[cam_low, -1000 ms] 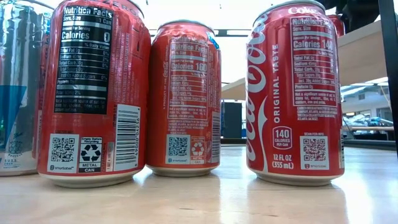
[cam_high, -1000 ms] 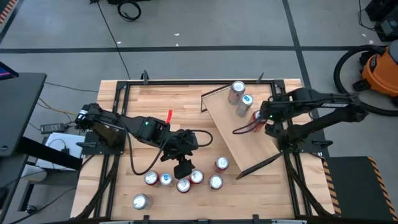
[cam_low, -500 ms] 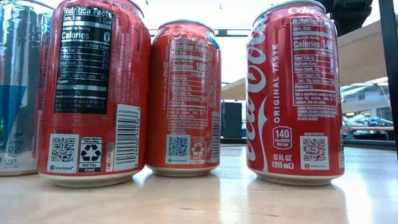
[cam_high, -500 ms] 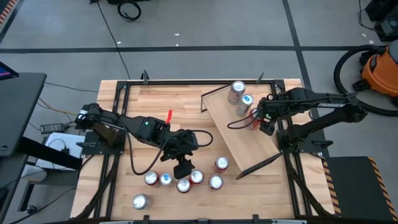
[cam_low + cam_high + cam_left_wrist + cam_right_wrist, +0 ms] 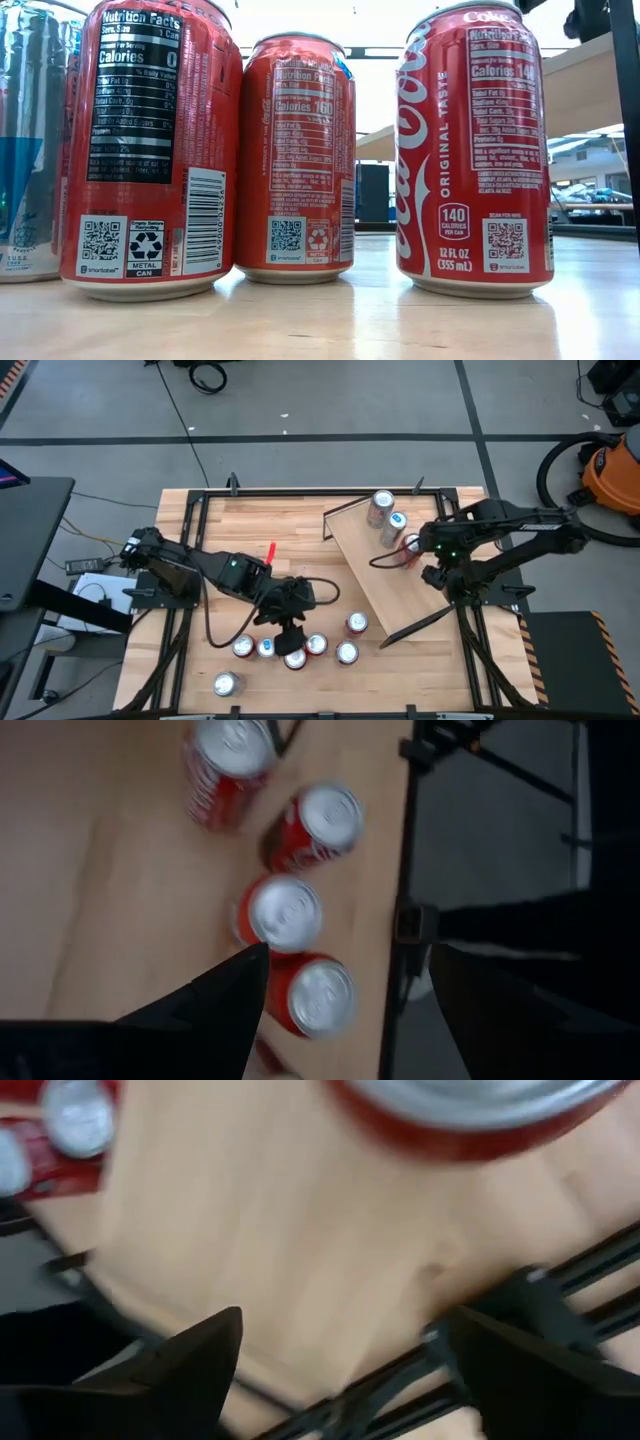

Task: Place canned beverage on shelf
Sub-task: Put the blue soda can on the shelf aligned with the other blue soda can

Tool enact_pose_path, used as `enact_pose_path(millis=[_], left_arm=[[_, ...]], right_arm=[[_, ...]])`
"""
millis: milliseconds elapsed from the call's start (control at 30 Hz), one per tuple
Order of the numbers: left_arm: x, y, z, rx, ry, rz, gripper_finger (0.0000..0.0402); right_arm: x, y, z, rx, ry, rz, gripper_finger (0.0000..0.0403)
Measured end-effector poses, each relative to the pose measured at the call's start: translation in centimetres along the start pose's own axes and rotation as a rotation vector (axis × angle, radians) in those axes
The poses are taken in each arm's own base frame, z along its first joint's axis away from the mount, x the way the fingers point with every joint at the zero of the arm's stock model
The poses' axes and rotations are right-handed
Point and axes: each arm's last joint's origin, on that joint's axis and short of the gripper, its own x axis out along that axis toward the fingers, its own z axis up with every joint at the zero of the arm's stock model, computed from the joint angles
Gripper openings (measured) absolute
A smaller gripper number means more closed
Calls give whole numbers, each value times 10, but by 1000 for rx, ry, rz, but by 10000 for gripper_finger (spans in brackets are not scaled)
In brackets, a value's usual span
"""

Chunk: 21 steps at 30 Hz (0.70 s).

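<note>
Left arm stretched high across the bench [image 5: 210, 510], left claw [image 5: 288, 638] spread open, empty, pointing down over the cluster of cans [image 5: 292, 651] at the front edge. Shelf [image 5: 375, 585] sits angled on the bench's right side with three cans [image 5: 392, 520] at its far end. Right arm folded back, right claw [image 5: 432, 574] open, empty, above the shelf's right edge beside the red can [image 5: 410, 546].

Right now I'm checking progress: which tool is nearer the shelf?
Right. The right tool hangs over the shelf, by its cans; the left tool is off it, above the table's can cluster.
</note>
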Motion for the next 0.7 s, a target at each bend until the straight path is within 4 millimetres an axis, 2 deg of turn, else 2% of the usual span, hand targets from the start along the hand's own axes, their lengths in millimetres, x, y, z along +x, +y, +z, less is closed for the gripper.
enact_pose_path(millis=[167, 367, 567, 700], left_arm=[[1, -8, -14, 32, 83, 0, 286], [2, -17, -24, 82, 114, 2, 286], [-1, -21, -51, 184, 225, 173, 286], [0, -26, -61, 218, 258, 185, 286]], right_arm=[[-10, 19, -7, -12, -19, 136, 348], [-15, 47, -9, -51, -183, 282, 347], [4, 79, -7, -137, -214, 276, 347], [22, 103, -3, -200, -206, 288, 347]])
